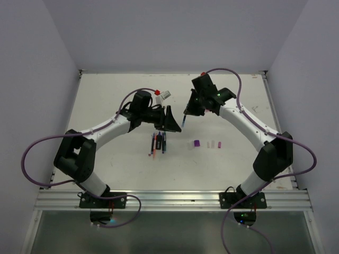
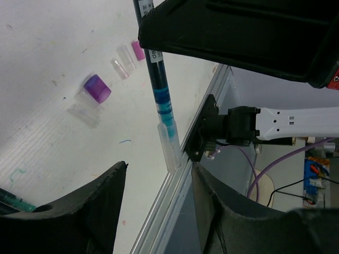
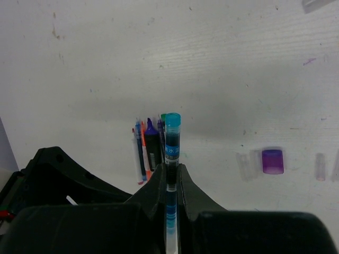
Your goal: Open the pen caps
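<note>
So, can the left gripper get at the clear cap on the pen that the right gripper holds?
Probably yes: the left gripper is open, the cap on the pen points at its gap, and nothing lies between them.

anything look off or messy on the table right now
Nothing is spilled or broken. The only stray things are small ink marks on the white table, and loose pen caps lying in a rough row to the right of the bunched pens.
</note>
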Tool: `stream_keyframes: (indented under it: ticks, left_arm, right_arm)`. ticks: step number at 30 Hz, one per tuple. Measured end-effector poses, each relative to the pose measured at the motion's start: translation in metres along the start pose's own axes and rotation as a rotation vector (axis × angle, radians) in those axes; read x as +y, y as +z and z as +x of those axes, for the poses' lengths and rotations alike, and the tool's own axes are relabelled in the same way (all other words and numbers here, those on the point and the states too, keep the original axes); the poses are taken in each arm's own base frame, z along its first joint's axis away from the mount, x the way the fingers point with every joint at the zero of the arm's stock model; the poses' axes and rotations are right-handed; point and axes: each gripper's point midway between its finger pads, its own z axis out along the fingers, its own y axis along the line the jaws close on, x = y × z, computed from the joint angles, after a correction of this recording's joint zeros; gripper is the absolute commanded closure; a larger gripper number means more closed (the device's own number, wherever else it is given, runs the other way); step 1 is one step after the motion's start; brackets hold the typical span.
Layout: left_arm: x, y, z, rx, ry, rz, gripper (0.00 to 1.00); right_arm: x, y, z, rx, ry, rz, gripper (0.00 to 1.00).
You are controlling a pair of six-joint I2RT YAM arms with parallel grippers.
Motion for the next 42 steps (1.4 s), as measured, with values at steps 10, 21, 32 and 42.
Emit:
stream_keyframes:
  ticks: [10,21,32,42]
  left_arm:
    - [0.004,0.005,0.002,0.011,-0.019,0.006,0.53]
    - [0.000,0.007,-0.001,0.005,-0.027,0.026,0.86]
    - [0.002,0.006,-0.001,0.000,-0.044,0.021,1.00]
    - [0.002,0.004,-0.003,-0.003,-0.043,0.030,1.00]
  right_arm:
    - [0.009,0.006,0.006,0.007,0.006,0.006,1.00]
    - [0.013,0.007,0.009,-0.002,0.016,0.013,1.00]
    - [0.019,0.006,0.011,0.017,-0.015,-0.025,0.76]
    - [0.025,0.011,0.036,0.111,-0.045,-0.094,0.67]
